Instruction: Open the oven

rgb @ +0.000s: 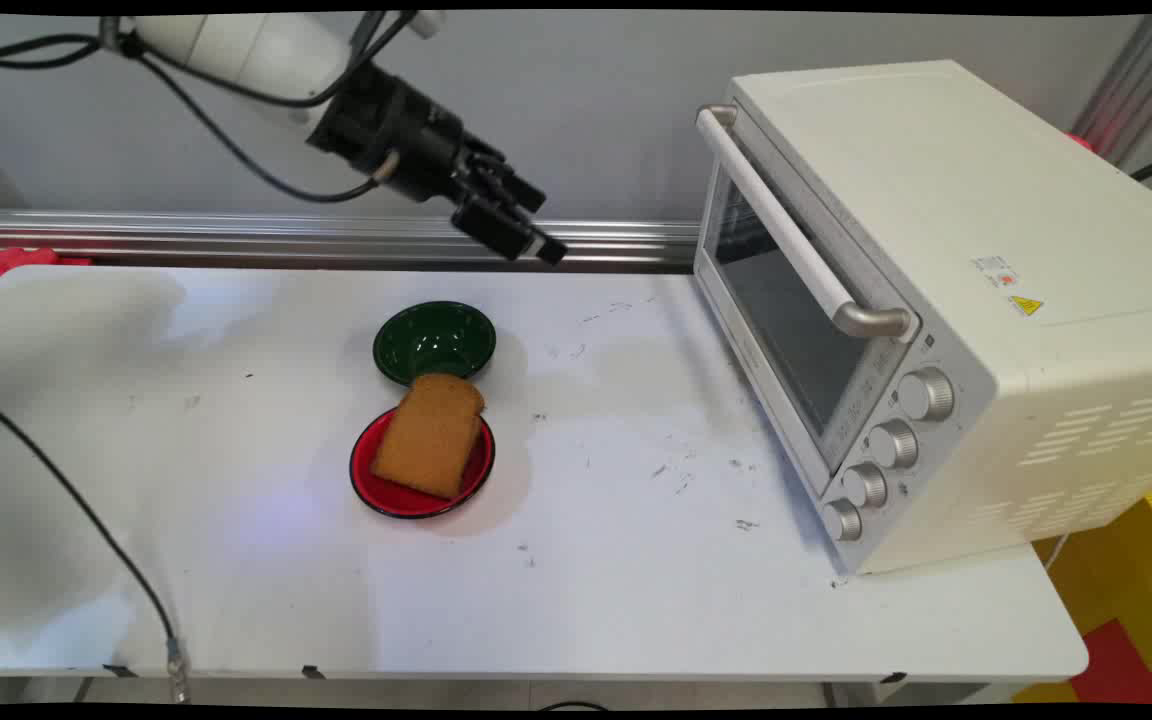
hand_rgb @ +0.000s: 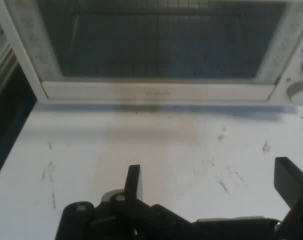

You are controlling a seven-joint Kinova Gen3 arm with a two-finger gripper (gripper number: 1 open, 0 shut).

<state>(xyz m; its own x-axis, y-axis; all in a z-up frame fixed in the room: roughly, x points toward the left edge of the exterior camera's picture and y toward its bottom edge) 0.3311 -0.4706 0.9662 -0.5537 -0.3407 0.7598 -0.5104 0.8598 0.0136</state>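
Note:
My gripper hangs in the air above the table's back edge, tilted toward the toaster oven, open and holding nothing. The white toaster oven stands at the right with its glass door shut and a bar handle across the top. Below and left of the gripper, a slice of brown bread lies on a red plate. A green bowl sits just behind the plate, touching the bread's far edge.
Several knobs run down the oven's front right side. A black cable trails over the table's left front. An aluminium rail runs along the wall behind the table. The table's right edge runs in under the oven.

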